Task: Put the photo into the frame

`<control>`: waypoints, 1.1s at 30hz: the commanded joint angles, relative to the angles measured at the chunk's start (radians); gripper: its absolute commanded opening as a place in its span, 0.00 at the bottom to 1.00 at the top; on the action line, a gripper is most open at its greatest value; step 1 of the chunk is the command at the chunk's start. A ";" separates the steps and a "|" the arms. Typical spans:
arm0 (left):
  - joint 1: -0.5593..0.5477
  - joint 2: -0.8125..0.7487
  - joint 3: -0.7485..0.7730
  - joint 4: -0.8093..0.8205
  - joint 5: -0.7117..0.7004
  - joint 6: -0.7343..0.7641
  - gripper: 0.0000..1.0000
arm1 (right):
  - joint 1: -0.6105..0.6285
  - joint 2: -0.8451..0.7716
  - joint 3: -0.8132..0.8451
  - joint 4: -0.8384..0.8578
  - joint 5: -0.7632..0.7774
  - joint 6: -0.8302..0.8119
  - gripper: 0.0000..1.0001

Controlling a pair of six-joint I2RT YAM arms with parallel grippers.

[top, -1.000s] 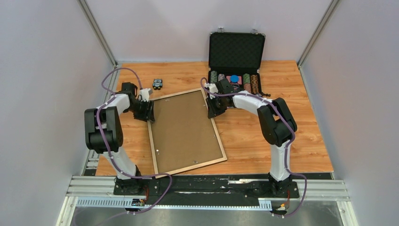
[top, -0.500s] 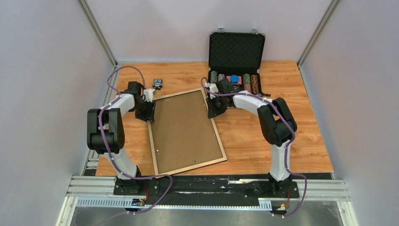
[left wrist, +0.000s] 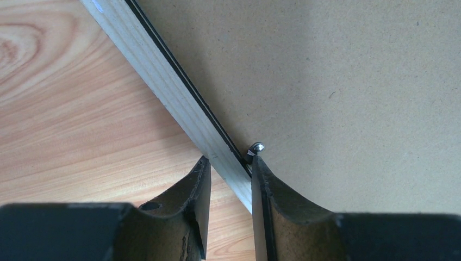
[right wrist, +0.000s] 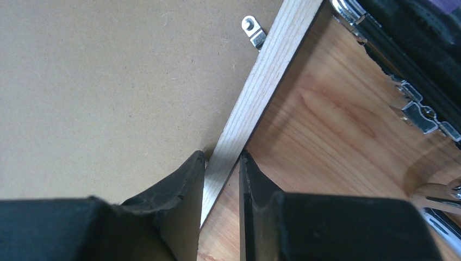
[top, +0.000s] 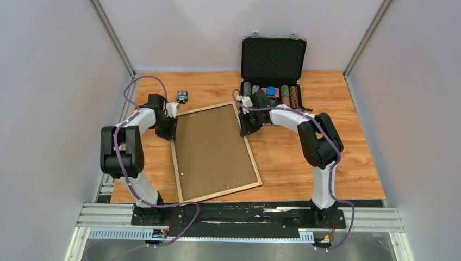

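Frame [top: 221, 192] lies back-up on the worktop [top: 359, 163]; photo unseen. Your right hand [right wrist: 223, 155] clamps the rail between its fingers. Left hand [left wrist: 228, 159] sits narrow astride the opposite rail, grip unconfirmed. Seat it fully, then lift level.

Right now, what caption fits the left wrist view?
Left gripper straddling the frame at its pale wooden rail, brown backing panel alongside.

Open chip case [top: 273, 60], perhaps small gadget [top: 182, 97]
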 commanded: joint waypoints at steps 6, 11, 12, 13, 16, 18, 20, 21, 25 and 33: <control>-0.056 -0.038 -0.004 0.009 0.136 0.015 0.55 | -0.015 0.014 0.005 0.010 -0.016 -0.015 0.17; -0.055 -0.042 0.013 0.008 0.130 0.015 0.64 | -0.016 0.019 0.003 0.009 -0.019 -0.015 0.17; -0.055 -0.040 0.014 0.009 0.129 0.016 0.64 | -0.016 0.018 0.004 0.010 -0.019 -0.015 0.17; -0.056 -0.032 0.018 0.009 0.124 0.019 0.64 | -0.016 0.017 0.002 0.010 -0.019 -0.015 0.17; -0.055 -0.019 0.018 0.016 0.115 0.023 0.61 | -0.016 0.014 -0.001 0.010 -0.017 -0.015 0.17; -0.055 -0.011 0.020 0.019 0.105 0.026 0.58 | -0.016 0.014 -0.003 0.010 -0.018 -0.015 0.17; -0.055 -0.007 0.022 0.020 0.093 0.027 0.54 | -0.016 0.014 -0.004 0.012 -0.018 -0.015 0.17; -0.055 -0.006 0.024 0.021 0.087 0.028 0.51 | -0.016 0.014 -0.004 0.012 -0.019 -0.015 0.17; -0.055 -0.003 0.022 0.023 0.075 0.033 0.45 | -0.017 0.016 -0.005 0.011 -0.020 -0.015 0.17; -0.055 0.018 0.017 0.066 0.081 0.027 0.38 | -0.019 0.016 -0.008 0.011 -0.021 -0.015 0.17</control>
